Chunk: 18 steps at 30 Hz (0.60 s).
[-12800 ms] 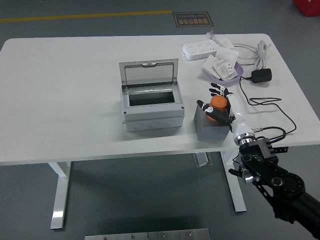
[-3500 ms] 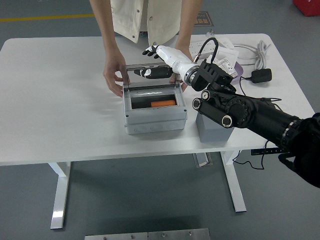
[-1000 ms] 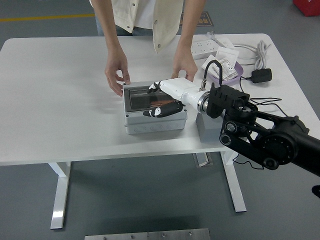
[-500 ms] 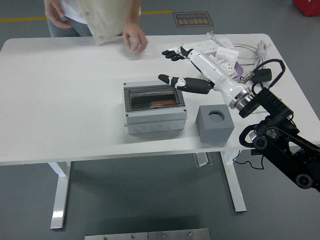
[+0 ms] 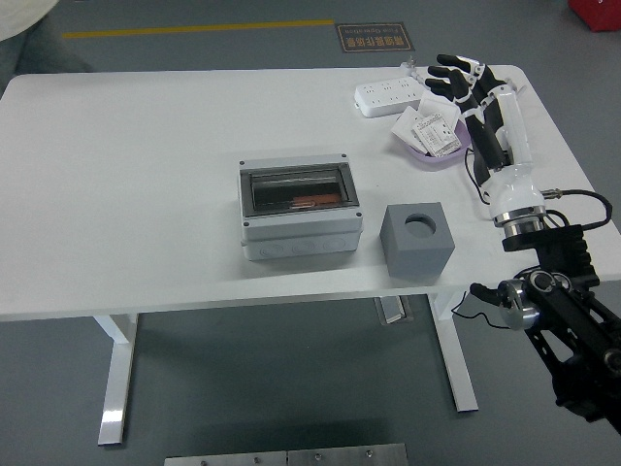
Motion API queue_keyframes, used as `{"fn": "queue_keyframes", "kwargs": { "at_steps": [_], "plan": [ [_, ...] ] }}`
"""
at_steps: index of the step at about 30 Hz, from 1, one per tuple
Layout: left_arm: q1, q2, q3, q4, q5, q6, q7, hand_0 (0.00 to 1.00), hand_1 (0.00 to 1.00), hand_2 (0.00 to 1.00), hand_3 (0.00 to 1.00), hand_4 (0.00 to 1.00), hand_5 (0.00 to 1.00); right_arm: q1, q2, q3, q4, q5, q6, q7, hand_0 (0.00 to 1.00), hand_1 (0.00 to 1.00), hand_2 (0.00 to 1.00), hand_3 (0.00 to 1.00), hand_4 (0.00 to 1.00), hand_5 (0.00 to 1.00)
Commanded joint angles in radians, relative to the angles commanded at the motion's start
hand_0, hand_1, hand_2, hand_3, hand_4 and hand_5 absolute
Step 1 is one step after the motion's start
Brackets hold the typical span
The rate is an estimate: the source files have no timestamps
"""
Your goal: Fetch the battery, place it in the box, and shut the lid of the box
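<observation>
White rectangular table [image 5: 126, 194]: a person's pale sleeve [image 5: 24, 15] shows at the far left corner. Centre: grey plastic box [image 5: 299, 211] with its clear lid shut flat; the orange battery [image 5: 312, 203] lies inside, visible through the lid. Just right of it, apart, a grey cube holder with a round empty socket [image 5: 416, 242]. Far right: white power strip [image 5: 390, 94], purple dish of packets [image 5: 433, 138]. The right hand [image 5: 464, 78] hangs above the table's far right, fingers spread, grasping nothing.
</observation>
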Motion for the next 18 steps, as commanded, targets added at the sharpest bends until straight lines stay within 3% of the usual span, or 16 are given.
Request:
{"fn": "queue_keyframes", "kwargs": {
  "at_steps": [8, 12, 18],
  "plan": [
    [0.000, -0.001, -0.002, 0.000, -0.001, 0.001, -0.002, 0.573, 0.587, 0.504, 0.555, 0.523, 0.002, -0.021, -0.015, 0.070, -0.110, 0.217, 0.164, -0.108, 0.709, 0.641, 0.657, 0.670, 0.930, 0.781],
    [0.000, -0.001, -0.004, 0.000, 0.000, 0.002, -0.003, 0.573, 0.587, 0.504, 0.555, 0.523, 0.002, -0.029, -0.015, 0.081, -0.126, 0.251, 0.184, -0.116, 0.730, 0.663, 0.665, 0.678, 0.931, 0.786],
    [-0.001, -0.001, -0.008, 0.000, 0.002, 0.003, -0.005, 0.573, 0.587, 0.504, 0.555, 0.523, 0.002, -0.041, -0.008, 0.093, -0.133, 0.246, 0.173, -0.106, 0.738, 0.670, 0.668, 0.679, 0.931, 0.781]
  ]
}}
